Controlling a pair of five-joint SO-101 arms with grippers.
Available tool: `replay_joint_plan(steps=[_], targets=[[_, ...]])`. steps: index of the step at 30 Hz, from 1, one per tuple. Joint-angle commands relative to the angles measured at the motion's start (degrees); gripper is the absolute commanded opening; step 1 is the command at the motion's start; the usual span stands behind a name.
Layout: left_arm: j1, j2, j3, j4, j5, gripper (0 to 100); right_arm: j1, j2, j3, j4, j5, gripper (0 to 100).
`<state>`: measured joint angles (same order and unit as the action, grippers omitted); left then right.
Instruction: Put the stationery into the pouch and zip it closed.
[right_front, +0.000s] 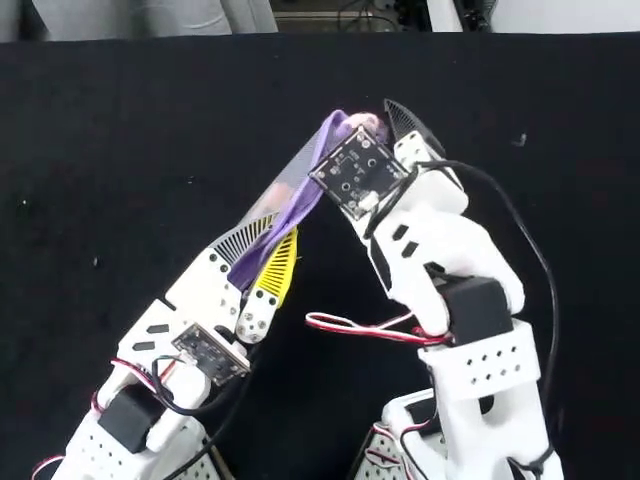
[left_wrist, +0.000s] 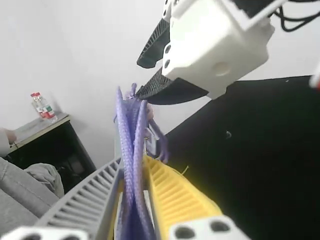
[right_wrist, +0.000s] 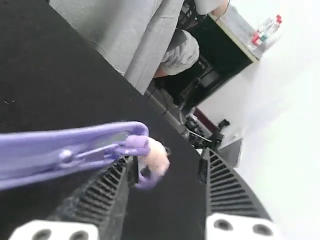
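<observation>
A black cloth-covered table (right_front: 120, 150) runs under both arms, with a white wall (left_wrist: 75, 45) behind it.

The pouch (right_front: 290, 215) is long, narrow and purple. It is seen edge-on, with a paler, see-through-looking panel along one side. In the left wrist view its edge (left_wrist: 131, 150) shows a woven, cord-like texture. In the right wrist view its end (right_wrist: 60, 150) is a smooth purple strip with a small round stud.

The left claw (right_front: 268, 240) is clamped tight on one end of the pouch, which is pressed flat between a ribbed grey finger (left_wrist: 85, 200) and a ribbed yellow finger (left_wrist: 175, 195). From there the pouch stretches away to the right claw (right_front: 375, 125).

A pale pink bead (right_wrist: 156, 157) hangs off the pouch's far end on a purple tab. It sits inside the right claw (right_wrist: 167, 162), just beside one ribbed black finger (right_wrist: 107, 190). The other black finger (right_wrist: 225, 190) stands well apart from it, so this claw is partly open and grips nothing. Whether the zip is closed cannot be told.

A square black board (right_front: 358, 172) on the right wrist covers part of the pouch's end from above. Red and white wires (right_front: 360, 328) loop behind the right claw, at the arm's base. Far beyond the claws, small bottles (left_wrist: 42, 107) stand on a grey desk (left_wrist: 40, 127).
</observation>
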<state>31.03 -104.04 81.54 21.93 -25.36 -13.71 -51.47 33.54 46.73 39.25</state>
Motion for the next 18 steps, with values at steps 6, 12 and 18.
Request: replay_joint_plan(steps=[6, 12, 18], targets=[[1.19, -0.53, -1.80, -2.11, -1.23, 3, 2.99, -1.01, -1.10, -5.10, 5.10, 19.1], [1.01, -0.53, -1.71, -2.11, -1.23, 3, 2.90, -1.01, -1.54, 0.79, 15.03, 19.3], [1.27, -0.53, -1.71, -2.29, -1.23, 3, 2.90, -1.10, -1.63, 6.42, 24.70, 19.1]])
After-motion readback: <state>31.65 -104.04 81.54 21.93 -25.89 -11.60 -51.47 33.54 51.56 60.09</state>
